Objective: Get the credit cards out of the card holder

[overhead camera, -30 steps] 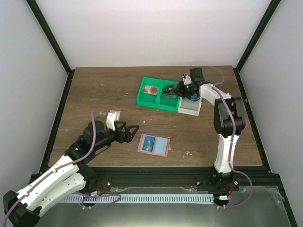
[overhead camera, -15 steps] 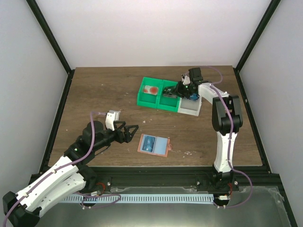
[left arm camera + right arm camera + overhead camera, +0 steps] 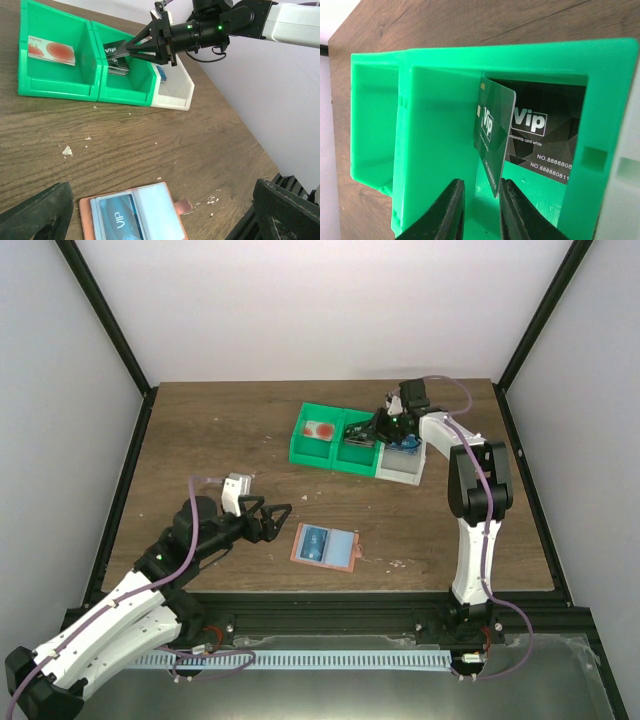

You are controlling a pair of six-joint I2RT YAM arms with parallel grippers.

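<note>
The salmon-pink card holder (image 3: 324,545) lies open on the wooden table, and a dark blue "VIP" credit card (image 3: 117,220) sits in its clear left pocket. My left gripper (image 3: 282,522) hovers just left of the holder, wide open and empty, its fingers (image 3: 37,215) at the view's bottom corners. My right gripper (image 3: 481,184) reaches into the green bin's (image 3: 335,455) middle compartment. Its jaws stand slightly apart, and a dark "Vip" credit card (image 3: 495,135) stands tilted on edge between them, thinner than the gap. Another black "Vip" card (image 3: 545,135) lies behind it.
The green bin's left compartment holds a red and white card (image 3: 320,430). A white bin (image 3: 398,472) adjoins the green one on the right, under the right arm. Small white crumbs (image 3: 66,150) dot the wood. Black frame rails border the table.
The right jaws have parted from shut, loosening their hold on the dark card over the green bin. The left arm and the holder stay where they were.
</note>
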